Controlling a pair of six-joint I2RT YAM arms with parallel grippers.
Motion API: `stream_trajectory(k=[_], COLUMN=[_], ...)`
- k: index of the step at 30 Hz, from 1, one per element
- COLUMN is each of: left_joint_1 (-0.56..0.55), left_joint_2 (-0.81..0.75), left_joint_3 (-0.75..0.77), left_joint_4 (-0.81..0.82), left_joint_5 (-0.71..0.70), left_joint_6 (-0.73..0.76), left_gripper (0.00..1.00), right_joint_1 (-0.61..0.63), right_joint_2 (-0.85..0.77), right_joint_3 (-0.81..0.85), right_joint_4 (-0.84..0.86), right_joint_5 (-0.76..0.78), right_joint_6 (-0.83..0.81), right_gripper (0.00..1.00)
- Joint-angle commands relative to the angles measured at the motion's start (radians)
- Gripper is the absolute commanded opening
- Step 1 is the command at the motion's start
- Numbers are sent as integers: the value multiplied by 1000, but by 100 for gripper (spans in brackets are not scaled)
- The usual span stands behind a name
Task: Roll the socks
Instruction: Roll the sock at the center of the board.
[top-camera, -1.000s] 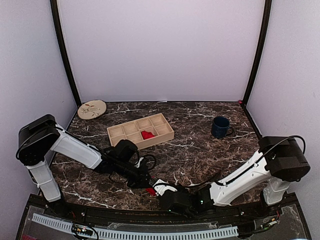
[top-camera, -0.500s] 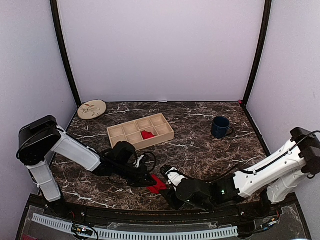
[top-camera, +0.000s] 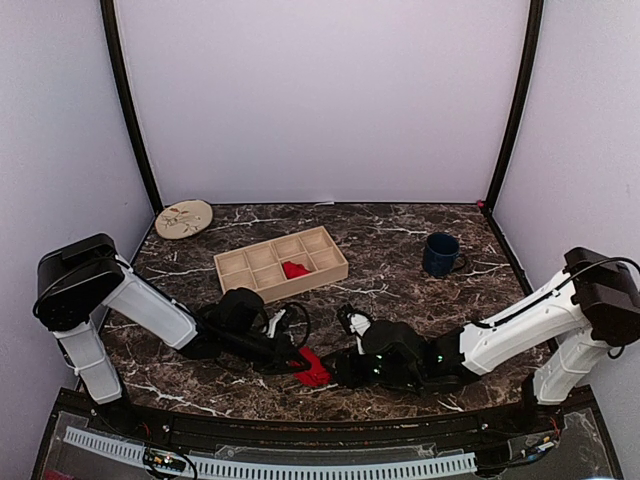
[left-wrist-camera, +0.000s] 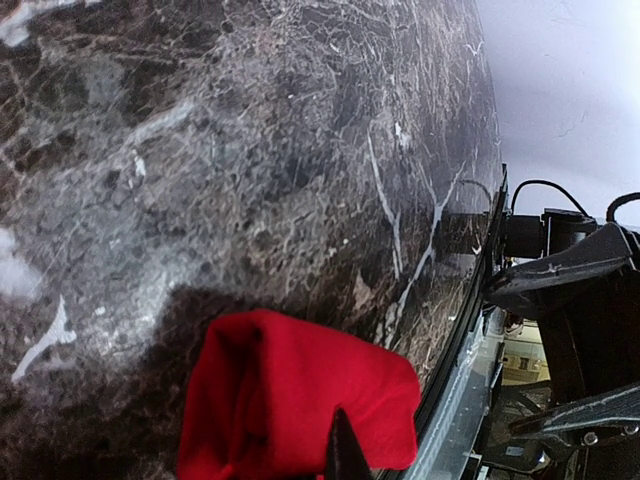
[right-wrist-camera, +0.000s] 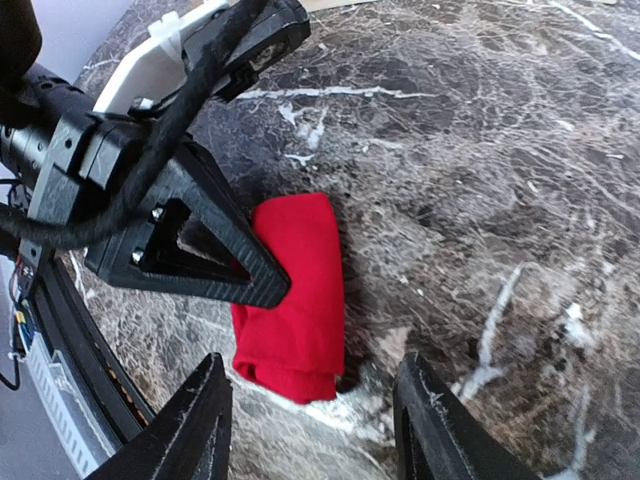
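Red folded fabric sock (top-camera: 314, 369) is pinned to the dark marble bench (top-camera: 400, 250) near its front edge, pinched by the closed left claw (top-camera: 297, 363) as an anchor. The right claw (top-camera: 345, 367) is held half-open alongside, apparently ready for rolling.

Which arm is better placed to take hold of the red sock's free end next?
Probably right: the right gripper is open and faces the red sock; the left gripper is shut on it.
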Motion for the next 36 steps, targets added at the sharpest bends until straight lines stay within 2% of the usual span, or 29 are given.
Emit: stream_trajectory(k=[1,15,30,33,36], left_joint_1=[2,-26,-46,-52,-54], left_joint_2=[27,31,36,44,44], left_joint_3=[-50,-89,-142,-150,-164], left_joint_4=[-67,-11,80,97,120], left_joint_5=[-71,-94,-121,-126,-133], left_joint_6=[42,33,-11,-23,-40], left_gripper=[0,0,0,0,0], right_joint_1=[-30,-72,-80,-80,-80], right_joint_2=[60,164,256,274,287], right_joint_3=[12,0,10,14,9], right_joint_4=[115,254,271,282,301], right_joint_5=[-121,-239,-301,-317,-333], right_joint_6=[69,217,313,327,345], right_gripper=[51,52,51,47,39])
